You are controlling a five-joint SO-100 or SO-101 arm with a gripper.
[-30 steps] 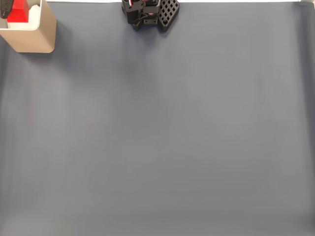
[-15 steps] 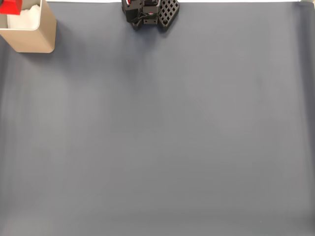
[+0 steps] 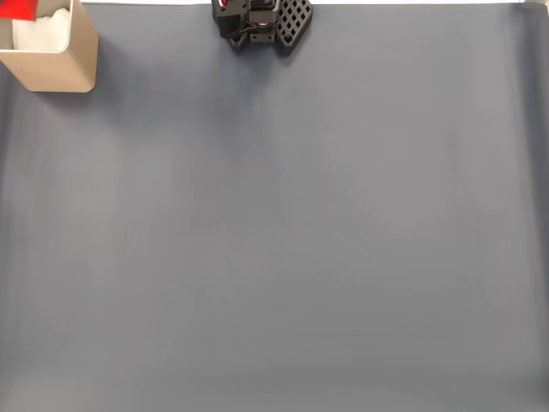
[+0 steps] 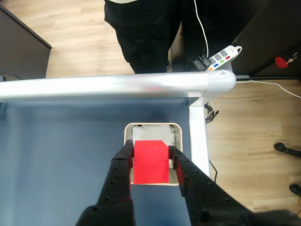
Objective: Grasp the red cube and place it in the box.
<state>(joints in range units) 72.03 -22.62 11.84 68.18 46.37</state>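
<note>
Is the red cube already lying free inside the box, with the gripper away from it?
No, in the wrist view the red cube sits clamped between the gripper fingers above the box.

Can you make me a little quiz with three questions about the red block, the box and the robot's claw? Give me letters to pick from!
1. Where is the red cube?
A. lying on the blue table
B. between the gripper's fingers, above the box
C. on the wooden floor

2. What colour are the walls of the box?
A. tan
B. green
C. black

3. What is the gripper doing?
A. wide open with nothing in it
B. shut on the white padding
C. shut on the red cube

Answers:
1. B: in the wrist view the cube sits between the two black fingers, right over the open box.
2. A: the rim and walls look tan in both views.
3. C: both fingers press against the cube's sides in the wrist view.
</note>
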